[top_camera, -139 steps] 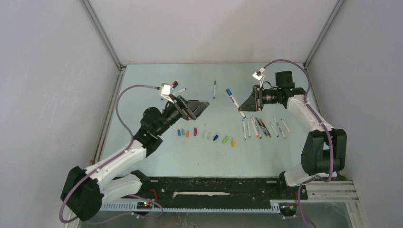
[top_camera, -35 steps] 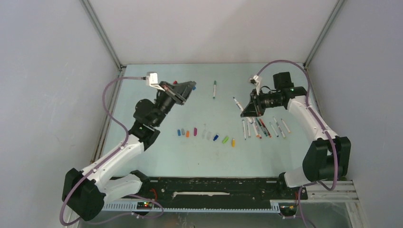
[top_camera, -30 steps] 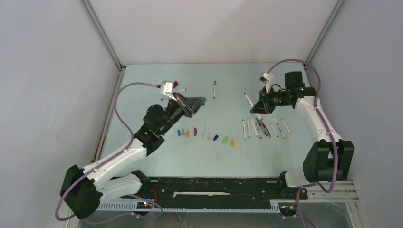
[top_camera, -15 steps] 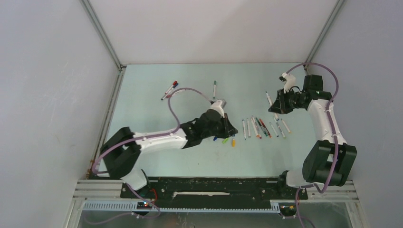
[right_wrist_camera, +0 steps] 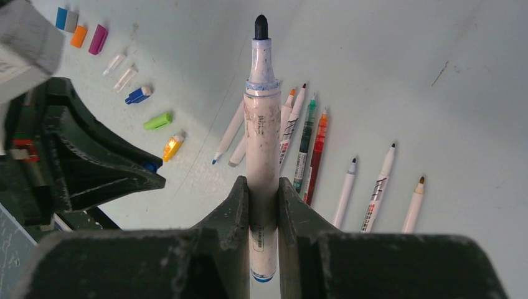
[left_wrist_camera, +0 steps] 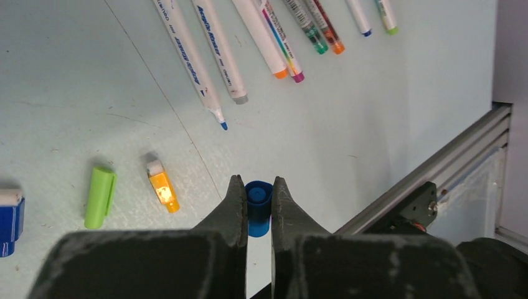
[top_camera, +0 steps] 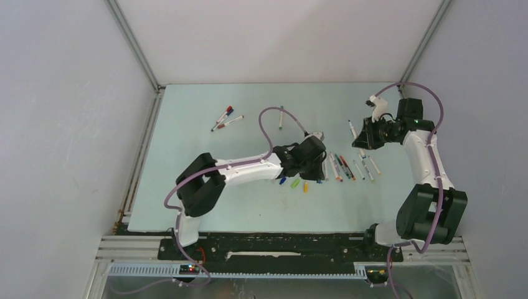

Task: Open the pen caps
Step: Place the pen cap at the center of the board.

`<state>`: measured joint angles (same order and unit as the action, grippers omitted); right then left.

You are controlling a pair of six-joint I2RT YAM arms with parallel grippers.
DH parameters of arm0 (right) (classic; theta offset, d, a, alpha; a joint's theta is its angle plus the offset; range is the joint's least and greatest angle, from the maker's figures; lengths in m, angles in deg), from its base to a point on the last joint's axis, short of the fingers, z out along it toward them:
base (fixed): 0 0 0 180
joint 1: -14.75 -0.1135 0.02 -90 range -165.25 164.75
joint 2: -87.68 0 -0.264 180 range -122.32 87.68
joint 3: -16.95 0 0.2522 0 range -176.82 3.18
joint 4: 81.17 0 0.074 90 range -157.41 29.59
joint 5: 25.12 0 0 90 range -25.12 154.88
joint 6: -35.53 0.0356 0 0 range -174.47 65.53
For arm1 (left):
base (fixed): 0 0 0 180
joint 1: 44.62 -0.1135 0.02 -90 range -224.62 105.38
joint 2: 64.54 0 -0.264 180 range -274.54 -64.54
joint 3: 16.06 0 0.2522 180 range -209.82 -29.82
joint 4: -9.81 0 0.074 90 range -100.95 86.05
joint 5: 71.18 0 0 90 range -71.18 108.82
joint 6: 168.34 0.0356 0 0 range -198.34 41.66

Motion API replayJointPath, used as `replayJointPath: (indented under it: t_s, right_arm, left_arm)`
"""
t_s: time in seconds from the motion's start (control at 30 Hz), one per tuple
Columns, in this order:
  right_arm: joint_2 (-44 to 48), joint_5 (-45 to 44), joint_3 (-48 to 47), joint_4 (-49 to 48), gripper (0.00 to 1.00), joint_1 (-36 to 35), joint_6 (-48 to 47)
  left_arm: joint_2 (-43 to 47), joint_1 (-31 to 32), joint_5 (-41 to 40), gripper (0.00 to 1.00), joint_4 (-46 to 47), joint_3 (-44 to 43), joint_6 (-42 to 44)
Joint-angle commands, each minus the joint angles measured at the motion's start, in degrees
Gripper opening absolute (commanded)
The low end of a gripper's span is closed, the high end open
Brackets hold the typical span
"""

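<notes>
Top external: left gripper [top_camera: 319, 163] is low over the table [top_camera: 187, 205], at the right end of the row of loose pen caps [top_camera: 295, 183]; its finger state can't be read here. Right gripper [top_camera: 361, 134] is held up at the right, far of the laid-out pens [top_camera: 339, 167], clamped on an uncapped marker [top_camera: 352, 129]. Three capped pens [top_camera: 225, 118] lie far left, one more [top_camera: 281, 116] far centre.

Left wrist: fingers [left_wrist_camera: 233, 205] pinch a blue cap [left_wrist_camera: 258, 207] by its sides, open end up. It is a short, hollow, stiff plastic tube; probably very light and slick, so a mid-body squeeze looks right. A green cap [left_wrist_camera: 100, 196] and an orange cap [left_wrist_camera: 161, 189] lie to its left.

Right wrist: fingers [right_wrist_camera: 240, 205] grip the white marker barrel [right_wrist_camera: 262, 124] around mid-length, black tip exposed and pointing away. The rigid barrel should take firm clamping.
</notes>
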<state>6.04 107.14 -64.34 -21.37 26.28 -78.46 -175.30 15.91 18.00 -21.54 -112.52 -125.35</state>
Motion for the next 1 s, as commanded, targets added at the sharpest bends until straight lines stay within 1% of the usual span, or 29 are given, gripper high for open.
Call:
replayJointPath:
  t_s: [0.0,0.23,0.33,0.47,0.67,0.97]
  right_arm:
    - [-0.2,-0.1,-0.4,-0.8,0.00,0.1,0.2]
    - [-0.4,-0.2,-0.3,-0.8,0.00,0.1,0.1]
    - [-0.3,-0.2,-0.3,-0.9,0.00,0.1,0.1]
    - [-0.3,0.0,-0.3,-0.7,0.00,0.1,0.1]
    - [-0.4,0.1,-0.3,-0.7,0.00,0.1,0.0]
    - [-0.5,0.3,-0.3,-0.6,0.00,0.1,-0.1]
  left_arm:
    - [-3.4,0.3,-0.2,0.05,-8.2,-6.7,2.0]
    - [-7.5,0.3,-0.8,0.07,-13.4,-11.7,2.0]
    - [-8.4,0.3,-0.8,0.08,-13.8,-12.3,1.6]
    - [-9.2,0.3,-1.1,0.11,-14.2,-12.7,1.6]
    - [-11.1,0.3,0.1,0.14,-14.6,-13.9,1.7]
    - [-12.4,0.2,0.4,0.23,-15.5,-14.7,2.0]
